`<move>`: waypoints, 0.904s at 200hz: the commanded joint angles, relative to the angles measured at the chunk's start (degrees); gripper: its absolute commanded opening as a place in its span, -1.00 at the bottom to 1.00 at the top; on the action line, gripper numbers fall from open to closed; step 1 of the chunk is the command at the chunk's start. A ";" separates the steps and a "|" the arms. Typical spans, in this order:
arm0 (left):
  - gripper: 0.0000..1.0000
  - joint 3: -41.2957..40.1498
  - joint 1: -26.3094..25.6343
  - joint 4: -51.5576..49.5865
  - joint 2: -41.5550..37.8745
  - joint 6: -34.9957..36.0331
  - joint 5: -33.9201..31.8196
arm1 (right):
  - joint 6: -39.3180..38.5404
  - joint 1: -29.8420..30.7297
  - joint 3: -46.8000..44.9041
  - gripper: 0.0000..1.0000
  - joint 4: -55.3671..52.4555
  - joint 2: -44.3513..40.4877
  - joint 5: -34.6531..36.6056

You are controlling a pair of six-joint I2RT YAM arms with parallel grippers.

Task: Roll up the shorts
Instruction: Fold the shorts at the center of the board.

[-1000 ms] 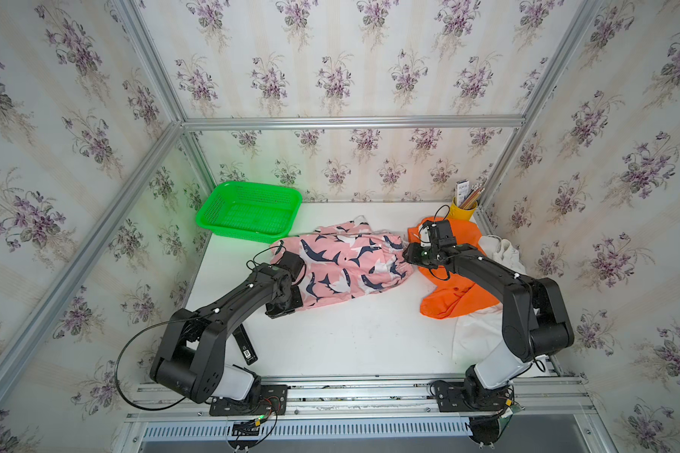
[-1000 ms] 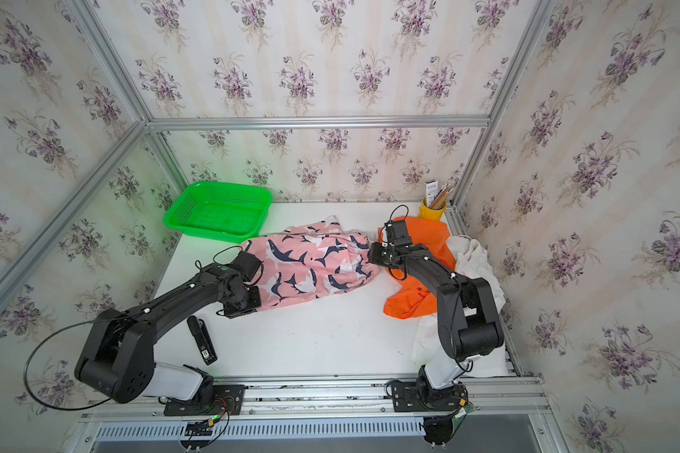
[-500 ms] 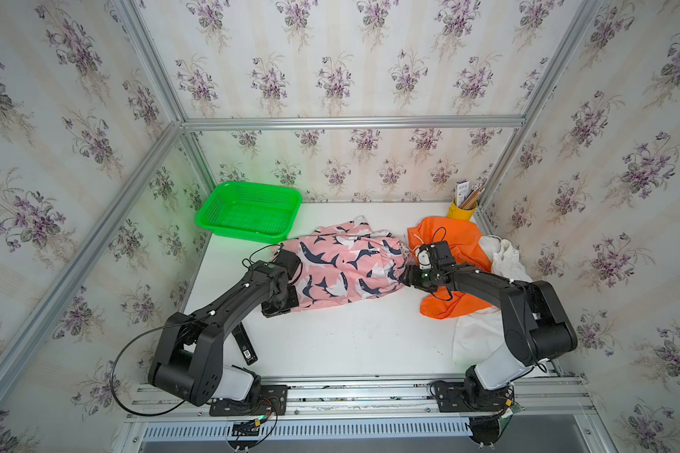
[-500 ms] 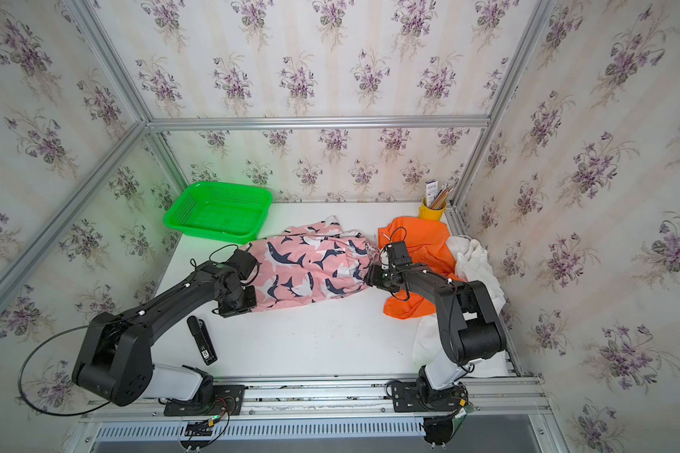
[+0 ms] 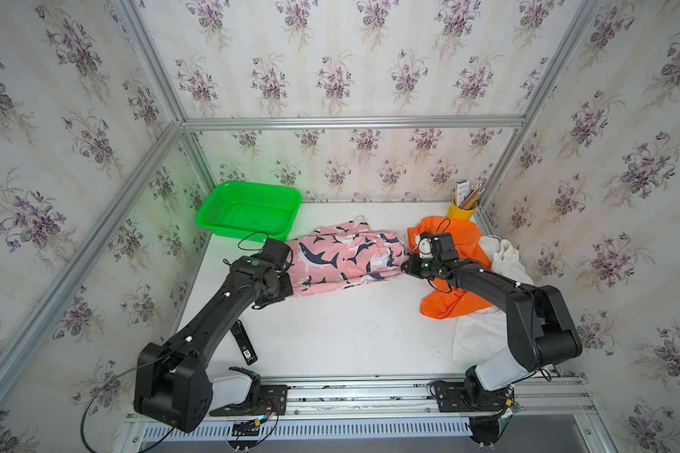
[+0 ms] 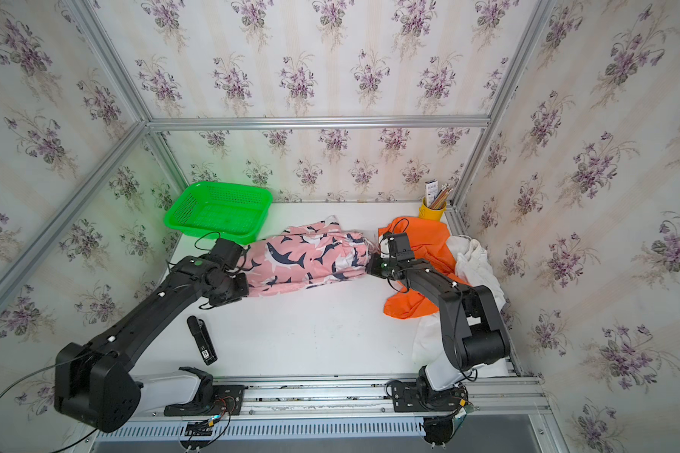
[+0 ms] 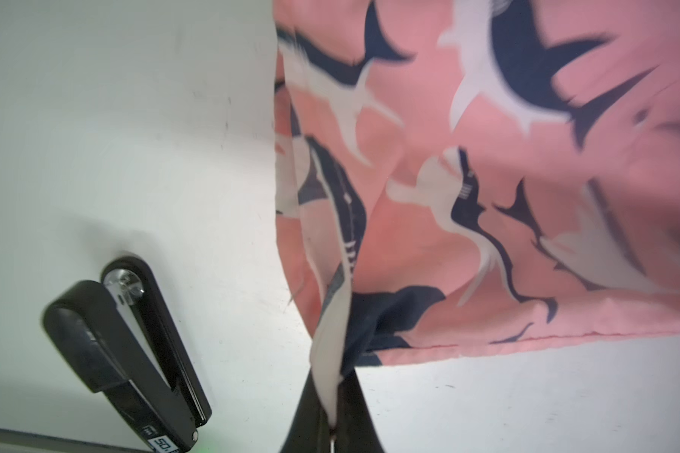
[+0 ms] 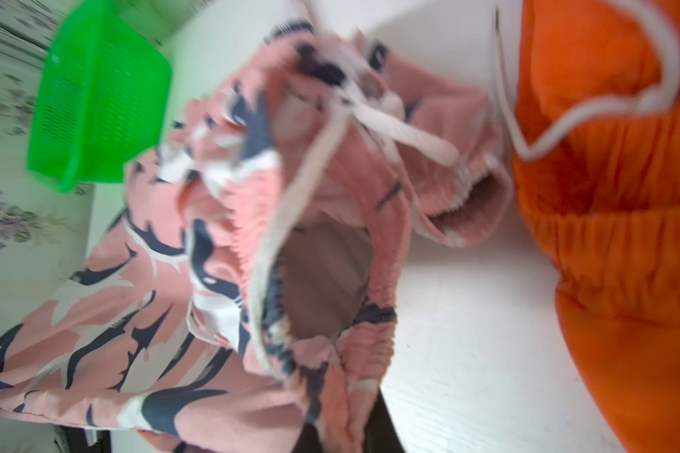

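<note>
The pink shorts (image 5: 346,259) (image 6: 303,262) with navy-and-white print lie stretched across the middle of the white table. My left gripper (image 5: 286,283) (image 7: 332,423) is shut on a corner of their leg hem, with cloth pinched between the fingers. My right gripper (image 5: 407,267) (image 8: 342,431) is shut on the gathered waistband of the pink shorts (image 8: 213,313) at the other end. The orange shorts (image 5: 460,239) (image 8: 605,196) lie crumpled under and behind the right arm. The white shorts (image 5: 507,259) lie partly under them at the right edge.
A green basket (image 5: 248,213) stands at the back left. A yellow cup of pencils (image 5: 462,210) sits in the back right corner. A black stapler (image 5: 244,345) (image 7: 126,345) lies near the left arm at the front. Walls close in the table on three sides.
My right gripper was already at the pink waistband, open, and shut on it. The left gripper stayed shut on the hem, and the pink shorts now lie more stretched.
</note>
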 commanded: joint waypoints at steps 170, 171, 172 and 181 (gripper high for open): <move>-1.00 63.31 6.78 11.61 14.27 16.79 -20.37 | 7.49 0.07 34.95 -1.00 -0.53 -9.06 7.63; -1.00 63.75 6.92 11.59 14.65 16.61 -20.33 | 7.53 0.07 35.03 -1.00 -0.24 -8.95 7.76; -1.00 64.23 7.04 11.54 14.97 16.44 -20.30 | 7.50 0.07 35.07 -1.00 -0.06 -8.76 7.86; -1.00 68.43 7.80 11.91 17.96 15.57 -19.56 | 7.48 0.07 36.25 -1.00 1.23 -7.13 8.97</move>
